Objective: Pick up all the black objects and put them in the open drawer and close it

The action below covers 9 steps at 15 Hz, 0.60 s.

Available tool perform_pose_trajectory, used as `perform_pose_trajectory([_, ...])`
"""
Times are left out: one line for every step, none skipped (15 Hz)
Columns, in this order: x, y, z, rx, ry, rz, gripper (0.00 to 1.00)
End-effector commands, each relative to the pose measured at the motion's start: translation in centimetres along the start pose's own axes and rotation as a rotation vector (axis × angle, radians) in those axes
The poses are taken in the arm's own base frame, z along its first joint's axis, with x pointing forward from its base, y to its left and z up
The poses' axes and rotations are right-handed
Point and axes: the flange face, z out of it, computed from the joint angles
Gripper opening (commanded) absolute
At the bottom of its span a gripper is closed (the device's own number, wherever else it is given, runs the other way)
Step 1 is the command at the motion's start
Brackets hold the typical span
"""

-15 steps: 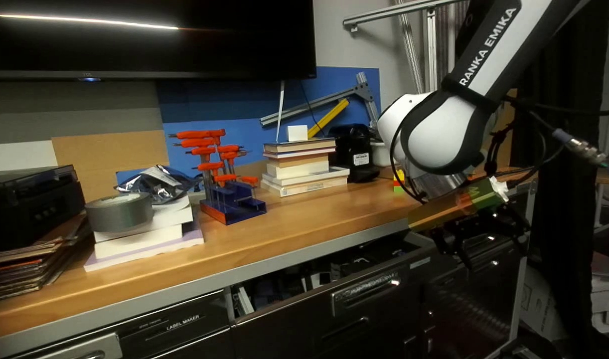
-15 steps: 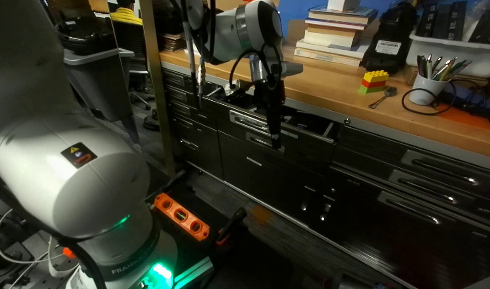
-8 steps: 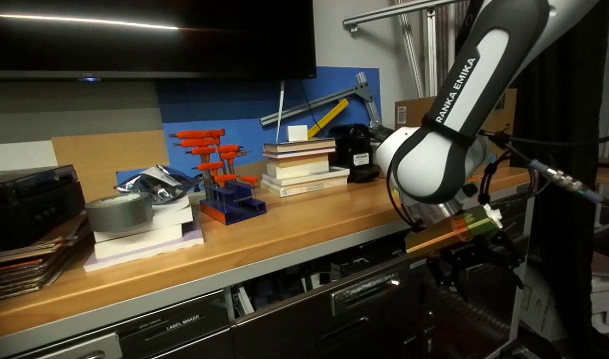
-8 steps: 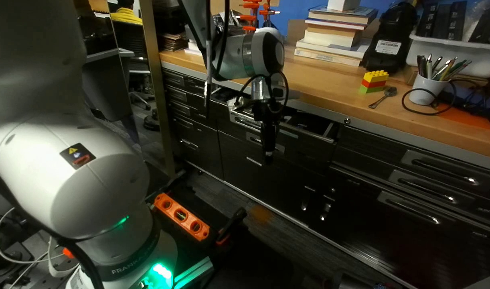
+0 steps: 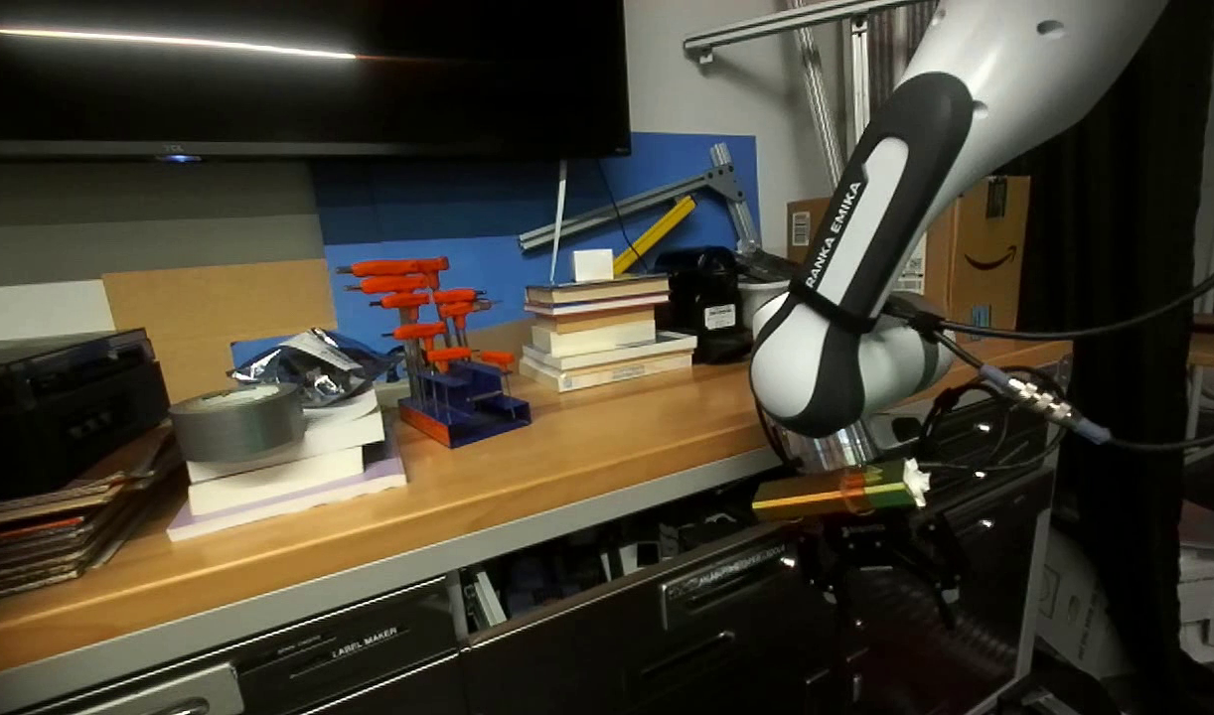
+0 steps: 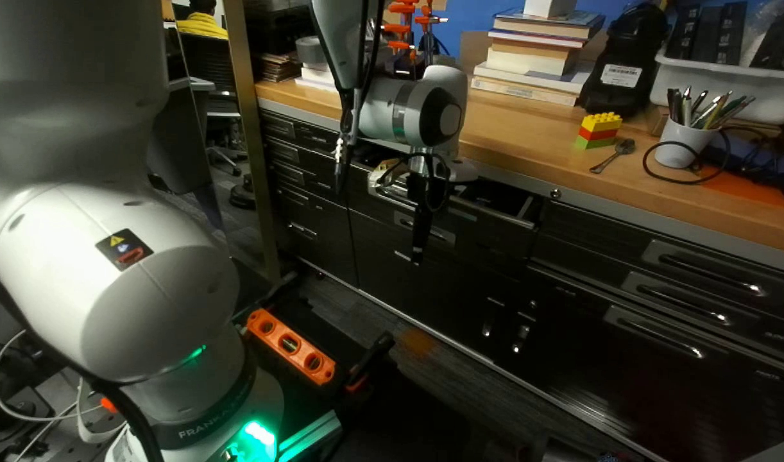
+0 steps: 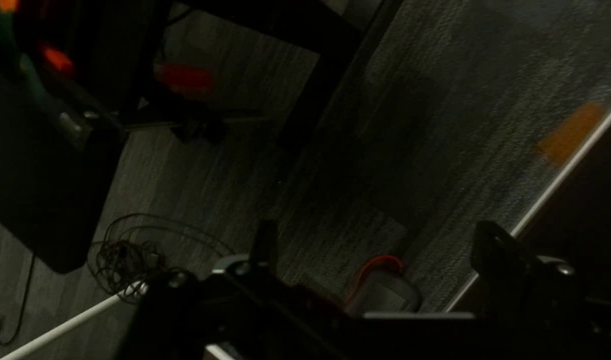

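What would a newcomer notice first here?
Probably the white arm, hanging in front of the open drawer. Next, the orange-handled tools, standing in their rack on the wooden counter. The bright green light on the robot's base also stands out.

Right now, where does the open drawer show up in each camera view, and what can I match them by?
In an exterior view: the open drawer is at lower middle, left of the gripper.
In an exterior view: the open drawer is near the centre, partly behind the gripper.
In the wrist view: not visible; mostly dark floor.
Shared landmark: the gripper, along the bottom of the wrist view.
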Motion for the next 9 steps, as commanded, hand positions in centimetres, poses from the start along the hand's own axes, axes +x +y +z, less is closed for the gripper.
perform_pose_trajectory([0.8,-1.5,-0.9,0.155,-0.043,0.086,1.0])
perform_pose_trajectory([0.9,-1.5,-0.9,0.195,-0.047,0.118,1.0])
perform_pose_trajectory([0.9,-1.6,-1.1,0.238,-0.052,0.146,1.0])
perform_pose_trajectory([1.0,-1.8,-1.1,0.281,-0.051,0.173,1.0])
perform_pose_trajectory([1.0,-2.2,-1.2,0.326,-0.05,0.199,1.0])
perform_pose_trajectory([1.1,-2.6,-1.3,0.373,-0.049,0.222,1.0])
perform_pose_trajectory([1.1,-3.2,-1.3,0.412,-0.047,0.241,1.0])
perform_pose_trajectory([1.0,-4.0,-1.3,0.439,-0.048,0.245,1.0])
perform_pose_trajectory([0.9,-4.7,-1.3,0.459,-0.043,0.239,1.0])
